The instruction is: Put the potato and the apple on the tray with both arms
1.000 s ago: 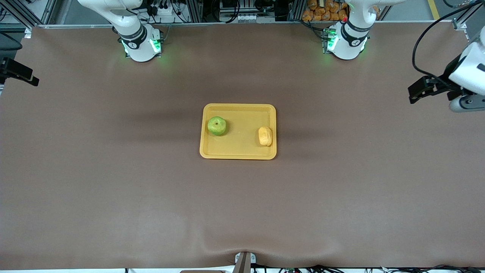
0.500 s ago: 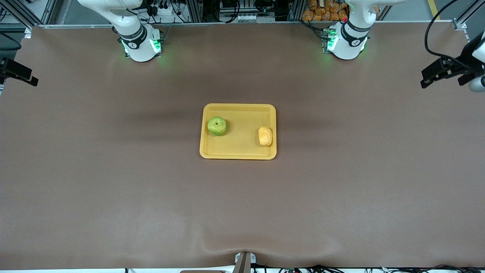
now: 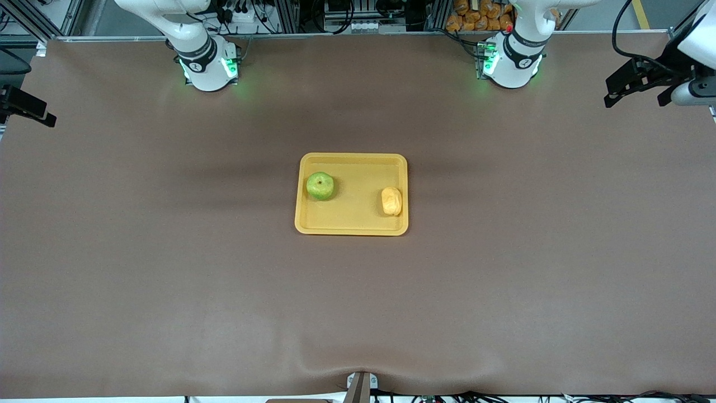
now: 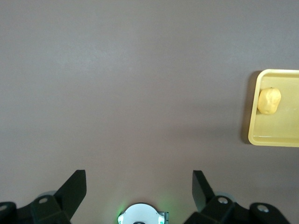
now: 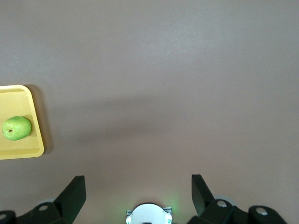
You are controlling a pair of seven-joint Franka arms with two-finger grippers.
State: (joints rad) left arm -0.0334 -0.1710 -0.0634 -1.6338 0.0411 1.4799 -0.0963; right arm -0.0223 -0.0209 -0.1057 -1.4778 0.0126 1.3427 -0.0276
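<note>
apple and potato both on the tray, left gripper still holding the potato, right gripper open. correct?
Not quite. The left gripper is open and empty over bare table; the left wrist view shows it. The potato lies on the tray with the apple. The right gripper is open.

We see a round yellow-green apple [image 3: 320, 186] with a dark stem dimple and an oblong yellow-tan potato [image 3: 391, 201] on the shallow yellow-orange plastic tray [image 3: 352, 226], over the plain brown table [image 3: 168, 252].
</note>
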